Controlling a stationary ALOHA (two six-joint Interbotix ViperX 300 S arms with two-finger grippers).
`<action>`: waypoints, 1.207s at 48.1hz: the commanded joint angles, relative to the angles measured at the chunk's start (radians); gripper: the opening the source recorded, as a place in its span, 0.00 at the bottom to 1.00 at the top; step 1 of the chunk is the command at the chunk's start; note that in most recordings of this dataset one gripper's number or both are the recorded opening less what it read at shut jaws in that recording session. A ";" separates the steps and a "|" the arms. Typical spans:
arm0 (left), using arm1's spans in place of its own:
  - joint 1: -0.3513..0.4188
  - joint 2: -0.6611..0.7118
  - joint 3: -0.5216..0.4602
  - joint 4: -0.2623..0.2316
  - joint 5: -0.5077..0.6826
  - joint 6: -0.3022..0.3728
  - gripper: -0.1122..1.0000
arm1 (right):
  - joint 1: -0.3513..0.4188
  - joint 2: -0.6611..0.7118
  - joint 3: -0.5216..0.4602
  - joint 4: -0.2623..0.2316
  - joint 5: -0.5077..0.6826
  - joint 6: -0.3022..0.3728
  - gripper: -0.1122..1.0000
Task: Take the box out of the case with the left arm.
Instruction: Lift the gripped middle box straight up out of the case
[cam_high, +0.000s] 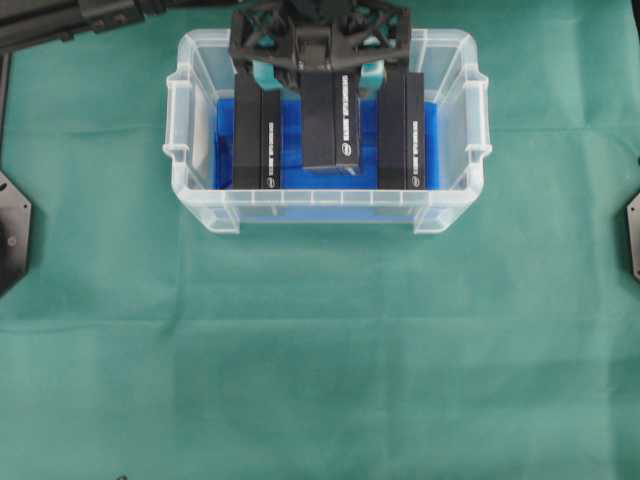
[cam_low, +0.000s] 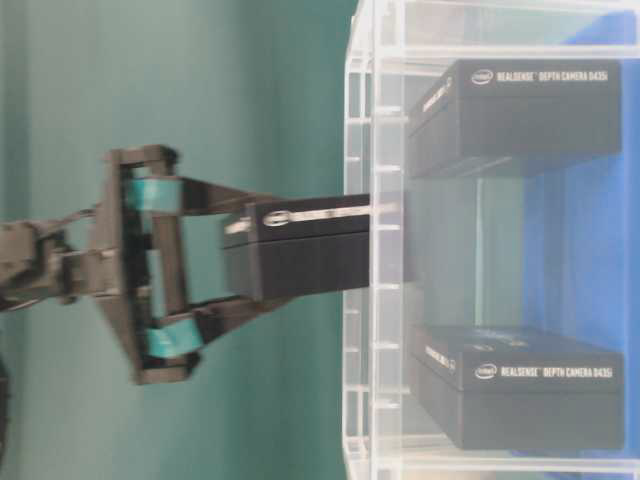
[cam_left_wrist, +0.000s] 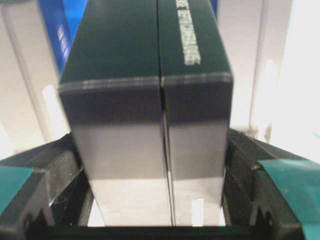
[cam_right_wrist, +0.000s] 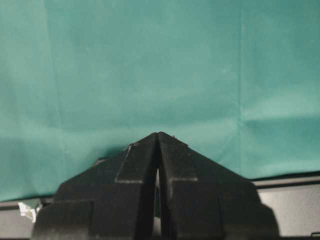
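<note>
Three black boxes show in the overhead view, all within the outline of the case (cam_high: 200, 205), a clear plastic tub with a blue lining that sits toward the far side of the table. One box (cam_high: 257, 135) stands at the left of the tub and another (cam_high: 402, 135) at the right. The middle box (cam_high: 331, 120) is clamped between the teal-padded fingers of the left gripper (cam_high: 320, 72), whose jaws press on its two sides; in the table-level view it rides partly above the tub's rim while the other two rest on the bottom. The left wrist camera looks straight along this held box, with the fingers (cam_left_wrist: 40, 190) hugging it. A green cloth (cam_high: 320, 350) with faint creases covers the whole table. The right gripper (cam_right_wrist: 158, 145) hangs over bare cloth, its black fingers pressed together with nothing between them.
</note>
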 joint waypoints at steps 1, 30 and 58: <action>0.002 -0.052 -0.080 -0.002 0.041 0.003 0.64 | 0.002 0.002 -0.011 -0.002 -0.005 0.002 0.10; 0.000 -0.066 -0.146 -0.009 0.127 0.002 0.64 | 0.002 0.002 -0.011 -0.002 -0.005 0.002 0.10; 0.003 -0.067 -0.146 -0.014 0.150 0.003 0.64 | 0.002 0.002 -0.011 -0.002 -0.005 0.002 0.10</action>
